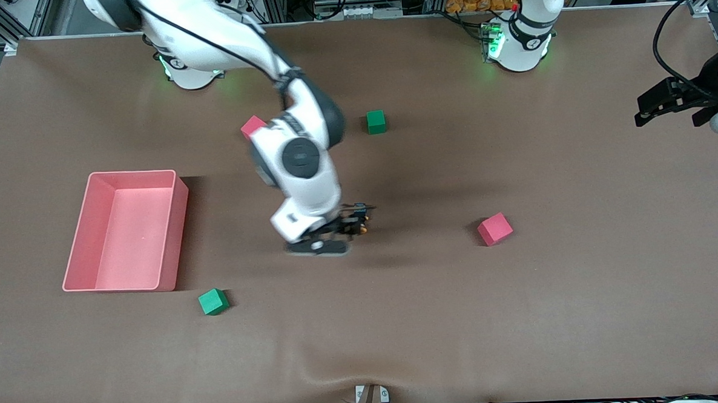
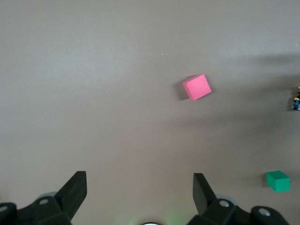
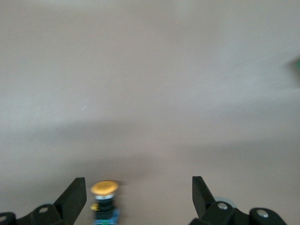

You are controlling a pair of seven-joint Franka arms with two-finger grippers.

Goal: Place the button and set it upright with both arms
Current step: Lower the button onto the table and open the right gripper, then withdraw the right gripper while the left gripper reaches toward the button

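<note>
Right tool [image 3: 136, 199]: mine, spread wide, raised well over the middle of the counter [image 1: 582, 313]. Nothing between the fingers.
Button [image 3: 104, 193]: sits just beside one finger [image 3: 75, 197] in the right wrist view, orange cap toward the front camera, dark body behind it. It doesn't touch the finger. Front view shows it as a small speck at the tool tip [image 1: 362, 221], roughly mid-counter, between the bin and the nearer red cube.
Why so: my read is the wide spread leaves room to come around the button, or I've just let it go. Can't say which.
Upright?: cap points toward the front camera, so probably lying on its side; view is blurred, low confidence.
Left tool [image 2: 139, 194]: also spread wide, empty, parked high off the left arm's end of the counter. That arm is waiting.
Bin [image 1: 172, 234]: pink, open top, toward the right arm's end. Empty inside.
Cubes: red [image 1: 495, 229] and green [image 1: 213, 302] nearer the camera, red [image 1: 251, 126] and green [image 1: 376, 122] nearer the bases. All loose on the counter, none in the bin.
Risk: the button is small, and a finger nudge would likely shift it.
</note>
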